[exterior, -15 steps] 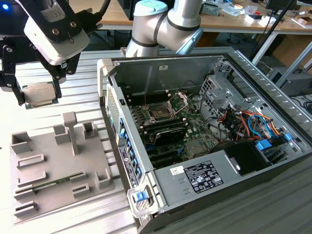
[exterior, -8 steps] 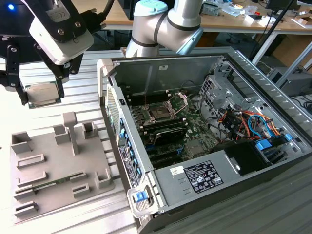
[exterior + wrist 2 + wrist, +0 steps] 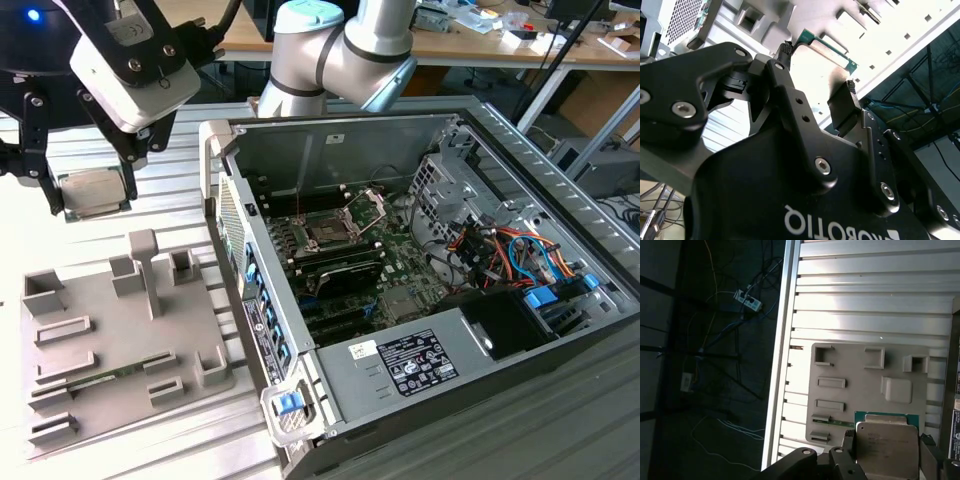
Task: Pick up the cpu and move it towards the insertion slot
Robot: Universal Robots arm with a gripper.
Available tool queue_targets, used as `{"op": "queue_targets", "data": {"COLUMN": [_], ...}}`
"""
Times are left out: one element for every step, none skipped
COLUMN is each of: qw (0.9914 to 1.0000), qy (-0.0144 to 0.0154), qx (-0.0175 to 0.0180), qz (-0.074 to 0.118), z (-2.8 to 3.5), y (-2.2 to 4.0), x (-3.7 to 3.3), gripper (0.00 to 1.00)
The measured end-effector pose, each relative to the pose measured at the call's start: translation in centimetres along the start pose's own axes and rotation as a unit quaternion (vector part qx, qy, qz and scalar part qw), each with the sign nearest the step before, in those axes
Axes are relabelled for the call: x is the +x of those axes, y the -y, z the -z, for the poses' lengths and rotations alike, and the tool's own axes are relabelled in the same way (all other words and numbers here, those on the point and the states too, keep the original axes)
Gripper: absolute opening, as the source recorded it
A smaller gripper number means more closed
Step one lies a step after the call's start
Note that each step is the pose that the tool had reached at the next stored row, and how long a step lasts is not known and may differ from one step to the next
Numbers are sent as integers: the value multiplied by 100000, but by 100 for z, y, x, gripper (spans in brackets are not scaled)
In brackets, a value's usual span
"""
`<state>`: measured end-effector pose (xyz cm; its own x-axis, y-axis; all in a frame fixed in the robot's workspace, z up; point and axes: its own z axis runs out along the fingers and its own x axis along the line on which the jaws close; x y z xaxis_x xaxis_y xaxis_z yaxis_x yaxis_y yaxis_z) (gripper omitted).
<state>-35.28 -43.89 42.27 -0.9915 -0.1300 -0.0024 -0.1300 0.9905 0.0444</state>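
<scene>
The cpu [image 3: 96,193], a small flat square chip with a pale metal top, hangs above the slatted table at the exterior view's far left. My gripper [image 3: 90,188] is shut on it, one finger on each side. In the first wrist view the cpu [image 3: 887,445] sits between the fingers [image 3: 848,444] over the grey tray. The second wrist view shows its green edge [image 3: 826,46] between the fingertips [image 3: 850,88]. The insertion slot [image 3: 328,229], a dark square socket with its hinged metal plate [image 3: 366,206] raised, lies inside the open computer case, well toward the exterior view's right of the gripper.
A grey tray [image 3: 110,320] with raised holders and a thin green memory stick [image 3: 105,376] lies below the gripper. The case wall [image 3: 232,215] stands between gripper and socket. Cables [image 3: 500,250], a drive cage and the power supply [image 3: 420,360] crowd the case's right. The table edge [image 3: 782,365] runs beside the tray.
</scene>
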Motion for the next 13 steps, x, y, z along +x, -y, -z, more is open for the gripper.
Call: {"op": "queue_targets", "data": {"qw": [100000, 100000, 100000, 100000, 100000, 100000, 100000, 100000, 100000, 100000, 100000, 100000, 100000], "qy": [4, 2, 3, 0, -3, -1, -2, 2, 0, 1, 3, 1, -3], "qx": [-1, -4, -1, -1, 2, 3, 2, -1, -3, -1, -1, 1, 0], "qz": [-3, -2, -2, -3, -2, -3, -2, -3, 2, -1, 0, 0, -1], "z": [0, 0, 0, 0, 0, 0, 0, 0, 0, 0, 0, 0, 0], "y": [0, 1, 2, 3, 3, 4, 5, 6, 7, 7, 9, 9, 10], "x": [-4, -9, -14, -21, -26, -33, -39, -44, -49, -54, -64, -71, -78], "gripper": [55, 55, 55, 55, 55, 55, 55, 55, 55, 55, 55, 55, 55]}}
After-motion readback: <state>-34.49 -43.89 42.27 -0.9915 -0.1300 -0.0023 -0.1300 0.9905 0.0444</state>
